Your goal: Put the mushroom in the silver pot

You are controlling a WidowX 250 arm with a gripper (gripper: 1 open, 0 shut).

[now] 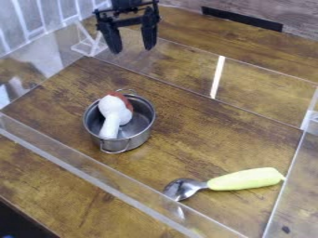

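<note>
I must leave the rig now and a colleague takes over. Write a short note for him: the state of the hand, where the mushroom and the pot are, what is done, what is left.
Hand: open, empty, hanging above the far left part of the table, well apart from the pot.
Mushroom: inside the silver pot, white stem toward the camera, red-brown cap leaning against the far rim.
Silver pot: upright on the wooden table, left of centre.
Spoon: lies near the front right, not involved.
Done: the mushroom is in the pot and released.
Left: apparently nothing for the task; only park the arm if you wish.
</note>
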